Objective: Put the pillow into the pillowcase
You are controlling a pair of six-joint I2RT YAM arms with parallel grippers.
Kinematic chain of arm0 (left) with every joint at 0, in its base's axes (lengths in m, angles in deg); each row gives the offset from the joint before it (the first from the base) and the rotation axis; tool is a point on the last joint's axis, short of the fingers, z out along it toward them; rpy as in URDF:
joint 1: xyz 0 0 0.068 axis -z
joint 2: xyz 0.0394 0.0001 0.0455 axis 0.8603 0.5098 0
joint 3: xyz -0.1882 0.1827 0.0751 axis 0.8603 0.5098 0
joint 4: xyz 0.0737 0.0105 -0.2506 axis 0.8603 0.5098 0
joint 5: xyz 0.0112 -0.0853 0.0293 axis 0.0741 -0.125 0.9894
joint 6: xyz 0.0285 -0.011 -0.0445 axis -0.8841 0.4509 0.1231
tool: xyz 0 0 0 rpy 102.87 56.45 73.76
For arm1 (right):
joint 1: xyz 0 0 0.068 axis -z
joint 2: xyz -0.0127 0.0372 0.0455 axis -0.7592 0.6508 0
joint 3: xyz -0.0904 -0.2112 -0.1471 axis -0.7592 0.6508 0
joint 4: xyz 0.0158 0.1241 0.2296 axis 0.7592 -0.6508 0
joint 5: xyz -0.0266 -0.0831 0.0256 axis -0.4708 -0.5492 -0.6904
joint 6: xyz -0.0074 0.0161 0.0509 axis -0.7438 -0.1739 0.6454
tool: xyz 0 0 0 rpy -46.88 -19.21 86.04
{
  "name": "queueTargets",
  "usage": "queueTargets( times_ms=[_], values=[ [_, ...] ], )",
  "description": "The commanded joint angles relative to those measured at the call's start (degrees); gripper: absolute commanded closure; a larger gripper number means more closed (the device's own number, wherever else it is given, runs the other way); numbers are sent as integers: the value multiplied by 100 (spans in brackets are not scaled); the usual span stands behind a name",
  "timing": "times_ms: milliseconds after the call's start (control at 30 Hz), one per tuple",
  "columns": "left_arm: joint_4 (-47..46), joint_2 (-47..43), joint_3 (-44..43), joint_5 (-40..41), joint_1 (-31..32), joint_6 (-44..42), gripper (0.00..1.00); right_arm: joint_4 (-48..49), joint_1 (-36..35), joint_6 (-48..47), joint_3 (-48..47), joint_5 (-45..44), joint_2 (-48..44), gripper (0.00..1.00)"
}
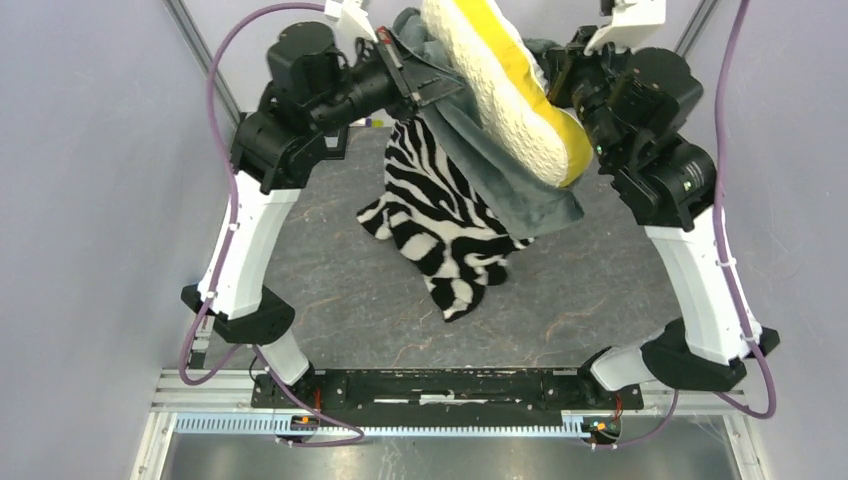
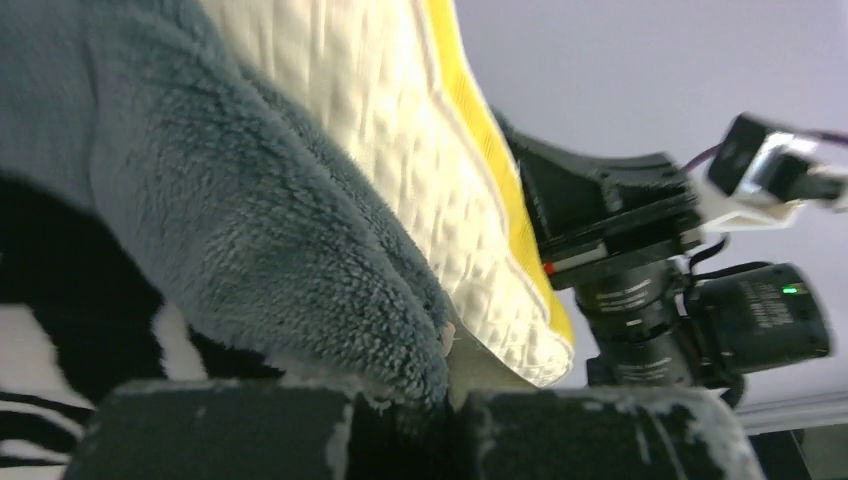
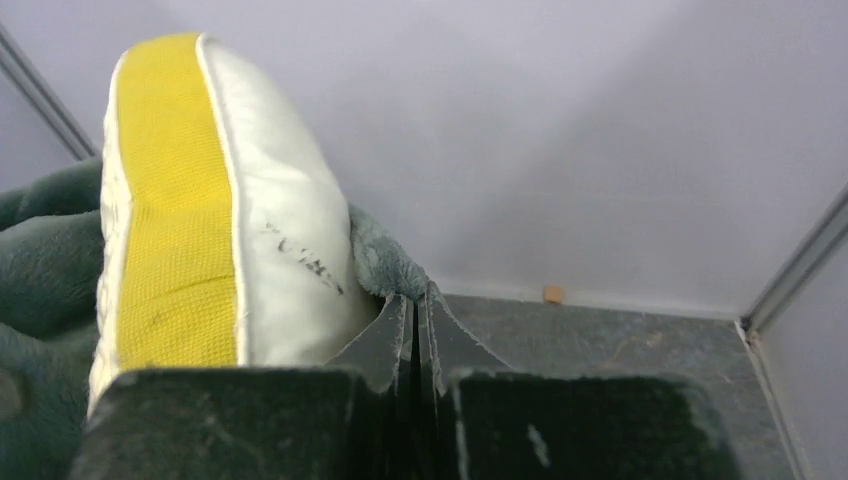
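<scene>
My left gripper (image 2: 452,425) is reaching up off the table (image 1: 320,290), and its jaws are clenching tight on the pillowcase (image 1: 440,215). A thick fold of the grey-green plush face is bulging out just above my left fingers (image 2: 250,430), pinched between them. Below and to the left of that pinch, the zebra-striped face is hanging down toward the dark table. I cannot tell whether its lowest corner is touching the surface.

To the right of my left jaws, the pillow (image 1: 505,85) is lying tilted against the case. Its quilted cream face is pressing into the plush and its yellow band is running along the far edge. The grey fabric is wrapping under the pillow's lower side, while much of the pillow is sticking out above it.

Further right, my right gripper (image 3: 420,400) is gripping too. Its jaws are pressing together on a thin edge of the grey plush, which is standing up between the pads (image 3: 250,420). Just to the left of those jaws the pillow's end is rising, its yellow band and smooth white side touching the fabric I am pinching. To the right of my right jaws, the dark table and the pale wall (image 3: 600,150) are showing.
</scene>
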Motion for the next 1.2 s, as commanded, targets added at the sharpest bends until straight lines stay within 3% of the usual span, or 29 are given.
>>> queueTargets(
  times_ms=[0, 100, 167, 333, 400, 467, 533, 600, 667, 733, 800, 867, 933, 1033, 1167],
  values=[
    [-679, -256, -834, 68, -672, -79, 97, 955, 21, 448, 737, 699, -688, 100],
    [-1511, -318, -402, -216, -1590, 733, 97, 1315, -249, 587, 1914, 827, -1226, 100],
    [-1542, -133, -480, -323, -1681, 909, 97, 1310, -253, 456, 1949, 549, -1342, 100],
    [-978, 172, -714, -305, -128, 53, 97, 394, 236, -156, -186, -391, -475, 100],
    [-1050, 117, -615, -340, 8, 27, 97, 150, 315, -136, -702, -247, -218, 100],
    [-1077, 69, -765, -191, -386, 75, 97, 311, 309, 141, -181, 346, -406, 100],
    [-1604, 41, -660, -615, -1236, 783, 97, 793, 256, 404, 908, 952, -854, 100],
    [-1962, 145, -698, -843, -1855, 1325, 97, 1134, 4, 496, 1672, 1076, -1144, 100],
    [-2019, 285, -788, -864, -1998, 1476, 97, 1160, -56, 478, 1878, 981, -1202, 100],
    [-1990, 366, -741, -933, -1731, 1396, 97, 1096, -31, 290, 1669, 621, -1094, 100],
    [-1657, 389, -740, -796, -995, 902, 97, 741, 242, 140, 934, 391, -739, 100],
    [-1389, 406, -732, -647, -366, 449, 97, 237, 753, 203, -21, 615, -245, 100],
    [-1381, 443, -754, -694, -245, 409, 97, -67, 1007, 379, -622, 1021, 92, 100],
    [-1610, 404, -845, -860, -1111, 840, 97, 408, 900, 702, 439, 1731, -288, 100],
    [-2393, 337, -520, -1211, -2307, 1808, 97, 1108, 600, 703, 1834, 1814, -936, 100]
  ],
)
